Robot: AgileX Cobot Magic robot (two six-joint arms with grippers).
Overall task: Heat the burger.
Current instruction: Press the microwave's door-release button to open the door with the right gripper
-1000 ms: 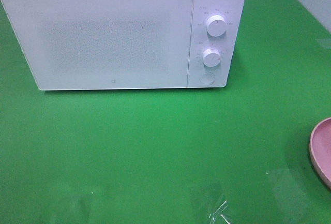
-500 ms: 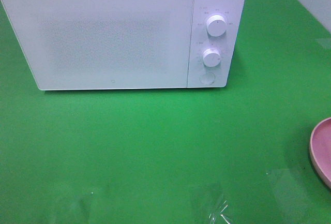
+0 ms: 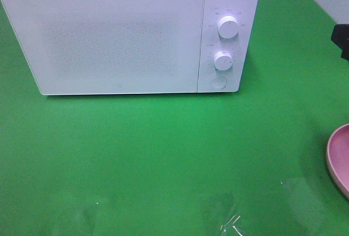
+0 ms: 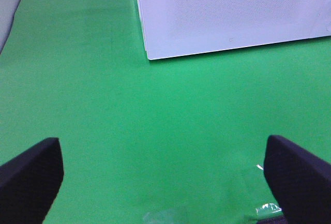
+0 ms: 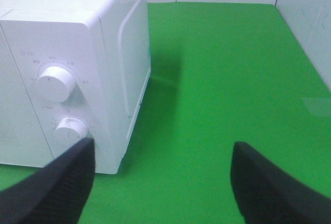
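Facing the closed white microwave (image 3: pixel 114 40): left gripper (image 4: pixel 165 175) spread wide, empty; right gripper (image 5: pixel 163 180) spread, empty, near the lower dial (image 5: pixel 71 127); pink plate (image 3: pixel 339 159) well apart

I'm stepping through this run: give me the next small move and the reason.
Probably ease the open right hand toward the microwave control panel: the door is shut, and that hand faces the knobs, touching nothing.
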